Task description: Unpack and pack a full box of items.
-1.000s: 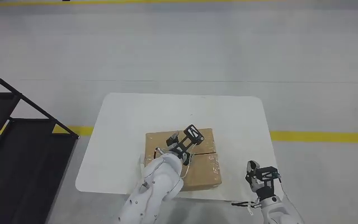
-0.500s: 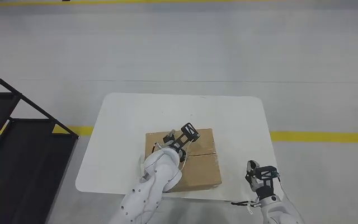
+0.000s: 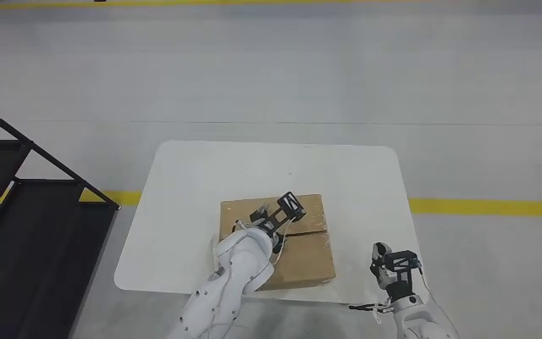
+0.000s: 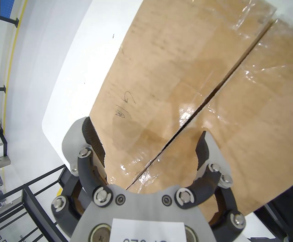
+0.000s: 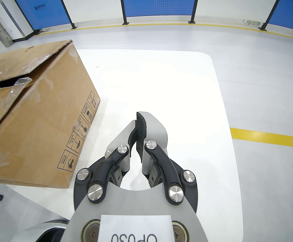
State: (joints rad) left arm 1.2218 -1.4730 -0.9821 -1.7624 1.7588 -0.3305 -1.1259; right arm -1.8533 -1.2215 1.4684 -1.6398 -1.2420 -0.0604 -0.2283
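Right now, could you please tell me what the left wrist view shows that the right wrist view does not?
Left wrist view: the open left gripper above the cardboard box, the seam between the top flaps running out from between its fingers, and a pen mark on one flap. Right wrist view: the shut right gripper over the table, the box's side with handling symbols, and a torn flap corner. Both: the box on the white table.

Industrial hall: grey floor [image 3: 339, 68], yellow lines [image 3: 474, 206], blue partition panels [image 5: 155, 4].

Grey floor [image 3: 271, 68], yellow line [image 3: 474, 206], black rack [image 3: 42, 254] beside white table [image 3: 195, 195], blue panels [image 5: 158, 4].
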